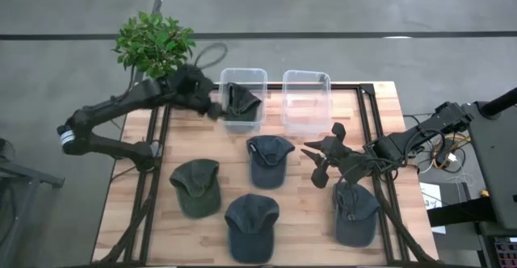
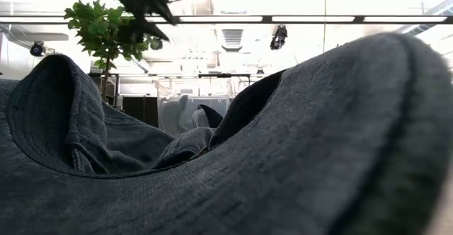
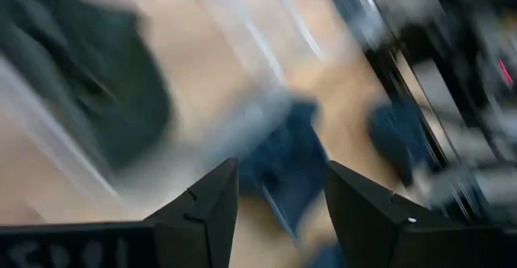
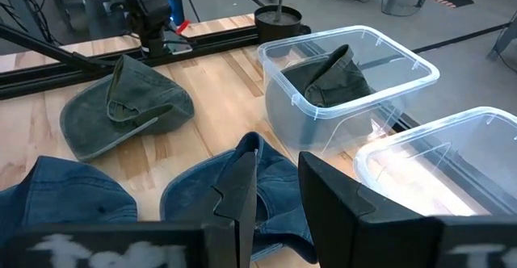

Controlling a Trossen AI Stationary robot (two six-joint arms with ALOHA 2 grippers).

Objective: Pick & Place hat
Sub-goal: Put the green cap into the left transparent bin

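- Left pincer (image 1: 212, 106) is seen at the near wall of the left bin (image 1: 243, 121); its fingers are spread with nothing between them in the left wrist view, so it is taken as released.
- A dark green hat (image 1: 240, 99) lies inside that bin, just beyond the left pincer, crumpled against the far side.
- Right pincer (image 1: 317, 165) hangs over the counter (image 1: 307, 219), fingers parted and empty. A blue hat (image 1: 269, 160) lies just to its inner side; a second blue hat (image 1: 355, 211) sits right behind it, beneath the arm.
- The empty bin (image 1: 305, 100) stands ahead of the right pincer, beside the filled one.
- Two more hats remain loose: an olive hat (image 1: 196, 186) and a blue-grey hat (image 1: 251, 227), well apart from either pincer.
- Risk, judged: soft cloth could be pinched by a single fold and slip free in the lift; a brim could catch the bin rim and hang over it.
- Risk, judged: the left pincer sits close to the thin bin wall, so a sideways withdrawal might shove or tip the bin.
- Open room: bare counter is seen between the hats; the dark frame rails (image 1: 380, 139) flank the right arm closely.
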